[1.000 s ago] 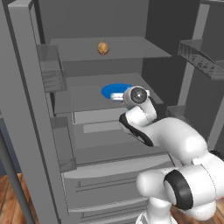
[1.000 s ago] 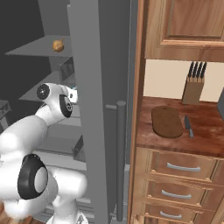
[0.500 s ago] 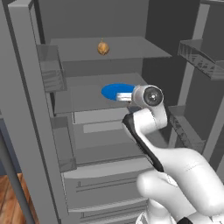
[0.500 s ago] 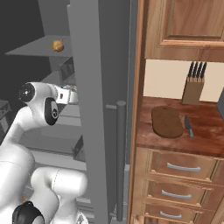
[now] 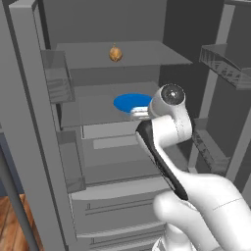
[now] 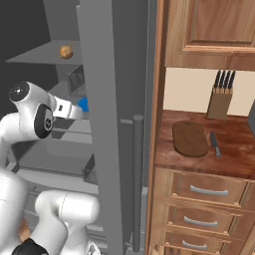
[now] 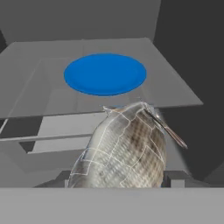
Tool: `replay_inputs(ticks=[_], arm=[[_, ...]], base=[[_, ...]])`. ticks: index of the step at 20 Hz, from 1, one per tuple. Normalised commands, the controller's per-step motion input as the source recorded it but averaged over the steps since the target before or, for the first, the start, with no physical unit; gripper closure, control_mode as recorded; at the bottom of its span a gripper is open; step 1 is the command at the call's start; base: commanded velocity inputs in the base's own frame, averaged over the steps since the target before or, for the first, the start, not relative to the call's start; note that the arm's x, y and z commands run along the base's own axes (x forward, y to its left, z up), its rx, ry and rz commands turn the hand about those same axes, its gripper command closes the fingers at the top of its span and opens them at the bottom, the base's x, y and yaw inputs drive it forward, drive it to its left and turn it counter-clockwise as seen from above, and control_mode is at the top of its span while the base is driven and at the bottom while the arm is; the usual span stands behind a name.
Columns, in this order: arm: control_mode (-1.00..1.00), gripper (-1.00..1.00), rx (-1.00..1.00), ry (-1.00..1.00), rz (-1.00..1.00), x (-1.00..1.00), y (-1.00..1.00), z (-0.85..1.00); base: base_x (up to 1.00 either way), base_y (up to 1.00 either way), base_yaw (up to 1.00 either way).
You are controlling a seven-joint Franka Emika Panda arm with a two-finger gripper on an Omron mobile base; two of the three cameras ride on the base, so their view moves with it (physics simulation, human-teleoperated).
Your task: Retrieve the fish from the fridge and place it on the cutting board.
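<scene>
The fish (image 7: 124,148), pale silver-grey with brownish flecks, sits close in the hand view, held between the fingers with its tail pointing at the shelf. My gripper (image 5: 140,113) is shut on it, just in front of the fridge's middle shelf (image 5: 98,117), at the near edge of the blue plate (image 7: 105,73). From the right base view the hand (image 6: 68,110) reaches in behind the open fridge door (image 6: 107,124). The oval dark brown cutting board (image 6: 189,138) lies on the wooden counter to the right of the fridge.
An orange-brown ball-like item (image 5: 115,53) rests on the fridge's upper shelf. Translucent door bins (image 5: 223,63) hang on the right, drawers below. A knife (image 6: 214,143) lies beside the board and a knife block (image 6: 219,97) stands behind it. The door's long bar handle (image 6: 135,179) stands between arm and counter.
The hand has drawn back from over the blue plate toward the shelf's front edge with the fish in it. The wrist has swung right and the forearm has dropped.
</scene>
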Motion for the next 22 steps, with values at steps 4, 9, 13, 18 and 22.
replay_inputs(ticks=[4,9,13,18,22], arm=[[-1.00,1.00,0.00,0.08,0.00,-0.76,0.00,0.00],[-1.00,1.00,0.00,0.00,0.00,-0.89,0.00,0.00],[-1.00,1.00,0.00,0.00,0.00,-0.71,0.00,0.01],[-1.00,1.00,0.00,0.01,0.00,-0.42,0.00,0.03],[-1.00,1.00,0.00,0.05,0.00,-0.18,0.00,0.00]], base=[[0.00,0.00,0.00],[0.00,0.00,0.00],[0.00,0.00,0.00],[0.00,0.00,0.00],[0.00,0.00,0.00]])
